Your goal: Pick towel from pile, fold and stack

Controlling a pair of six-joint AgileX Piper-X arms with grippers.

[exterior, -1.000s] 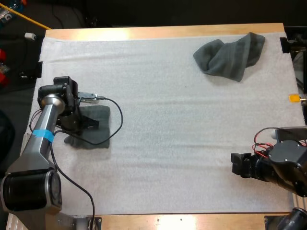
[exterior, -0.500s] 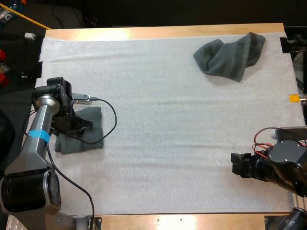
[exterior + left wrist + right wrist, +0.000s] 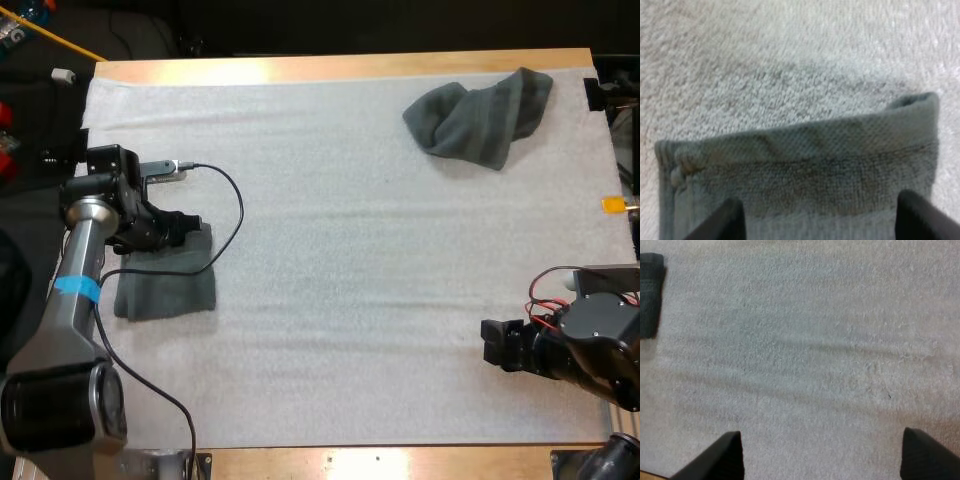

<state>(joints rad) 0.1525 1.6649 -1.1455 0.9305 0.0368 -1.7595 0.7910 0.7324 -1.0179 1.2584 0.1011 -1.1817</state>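
My left tool (image 3: 188, 226) hangs with its fingers (image 3: 722, 222) spread apart over the far edge of the folded towel (image 3: 165, 285). That towel lies flat near the left edge of the white mat (image 3: 350, 250). My right tool (image 3: 492, 345) is spread open too, over bare mat at the near right. The crumpled towel (image 3: 480, 115) sits by the mat's far right corner, well apart from both tools. Bare mat spans the wide middle between them.
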